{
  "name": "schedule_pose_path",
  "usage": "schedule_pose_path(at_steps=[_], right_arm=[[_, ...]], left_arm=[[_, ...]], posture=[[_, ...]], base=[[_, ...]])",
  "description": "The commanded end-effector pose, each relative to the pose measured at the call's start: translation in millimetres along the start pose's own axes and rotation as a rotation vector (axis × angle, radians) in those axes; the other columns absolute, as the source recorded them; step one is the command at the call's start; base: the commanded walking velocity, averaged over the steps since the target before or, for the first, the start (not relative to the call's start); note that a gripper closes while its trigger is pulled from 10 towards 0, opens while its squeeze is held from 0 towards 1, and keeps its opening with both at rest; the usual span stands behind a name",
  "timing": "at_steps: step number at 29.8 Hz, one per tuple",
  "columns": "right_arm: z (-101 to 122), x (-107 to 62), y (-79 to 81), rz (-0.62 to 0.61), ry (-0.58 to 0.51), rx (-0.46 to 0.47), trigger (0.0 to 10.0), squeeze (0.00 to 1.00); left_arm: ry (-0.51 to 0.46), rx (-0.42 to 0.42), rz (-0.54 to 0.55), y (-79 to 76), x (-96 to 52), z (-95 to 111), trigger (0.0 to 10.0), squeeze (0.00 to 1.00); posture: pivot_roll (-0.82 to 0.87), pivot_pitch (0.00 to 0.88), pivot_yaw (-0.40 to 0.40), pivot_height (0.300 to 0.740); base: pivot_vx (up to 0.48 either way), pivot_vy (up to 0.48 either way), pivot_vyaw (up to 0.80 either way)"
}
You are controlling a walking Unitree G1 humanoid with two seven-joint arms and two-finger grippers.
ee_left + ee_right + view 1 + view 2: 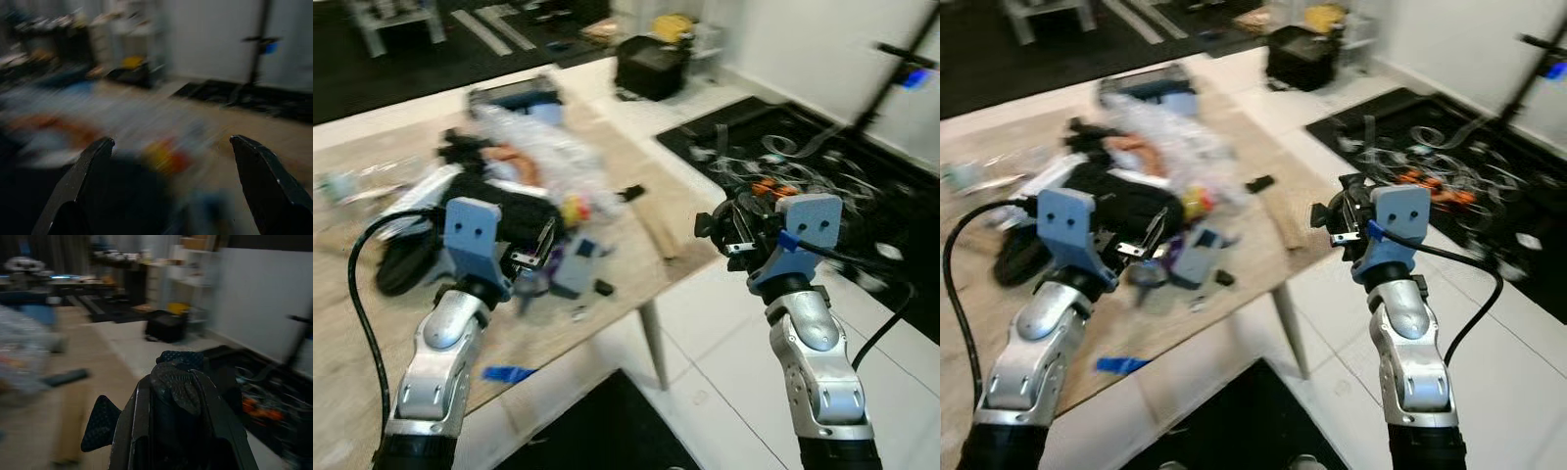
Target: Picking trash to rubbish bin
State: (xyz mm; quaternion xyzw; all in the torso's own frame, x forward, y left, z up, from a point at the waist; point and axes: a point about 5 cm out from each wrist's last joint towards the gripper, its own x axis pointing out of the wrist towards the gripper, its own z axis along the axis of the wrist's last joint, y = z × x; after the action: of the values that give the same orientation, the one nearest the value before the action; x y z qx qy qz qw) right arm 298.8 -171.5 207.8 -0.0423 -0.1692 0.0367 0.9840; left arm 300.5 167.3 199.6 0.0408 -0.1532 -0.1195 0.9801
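Right tool [722,233]: centre-right of the head view, off the bench edge above white floor tiles. Silver forearm raised, wrist level; fingers clamped on a small dark ribbed object [177,382], probably trash held clear for carrying to a bin.

Left tool [171,147]: lower centre-left, over the bench; fingers spread wide, nothing between them, forearm angled up toward the clutter, seemingly poised for another pick.

Pale wooden bench [636,264]: left half of frame. Carries a heap of mixed litter [524,181], with clear crumpled plastic, black items and a yellow scrap; blue strip [506,373] near the front edge.

Black box-shaped container [651,64]: upper centre, on the floor; possibly the rubbish bin, too blurred to confirm.
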Motion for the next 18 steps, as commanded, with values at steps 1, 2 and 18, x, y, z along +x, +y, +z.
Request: schedule_pose_path(at_steps=[1,2,18], right_arm=[[-1.2,0.2,1.9,0.010,-0.001,0.001,10.0,0.00],[-1.2,0.4,2.3,0.011,-0.002,0.003,10.0,0.00],[-5.7,2.0,7.3,0.016,0.004,0.035,10.0,0.00]], left_arm=[[0.023,-0.010,-0.003,-3.5,-1.0,-6.3,10.0,0.00],[0.020,-0.011,-0.005,-4.0,-0.7,-6.3,10.0,0.00],[0.005,-0.025,0.036,-9.4,3.3,-6.9,10.0,0.00]], posture=[[0.01,0.107,0.018,0.740],[0.01,0.111,0.017,0.740],[0.01,0.122,0.011,0.740]], base=[[0.000,0.000,-0.80],[0.000,0.000,-0.80],[0.000,0.000,-0.80]])
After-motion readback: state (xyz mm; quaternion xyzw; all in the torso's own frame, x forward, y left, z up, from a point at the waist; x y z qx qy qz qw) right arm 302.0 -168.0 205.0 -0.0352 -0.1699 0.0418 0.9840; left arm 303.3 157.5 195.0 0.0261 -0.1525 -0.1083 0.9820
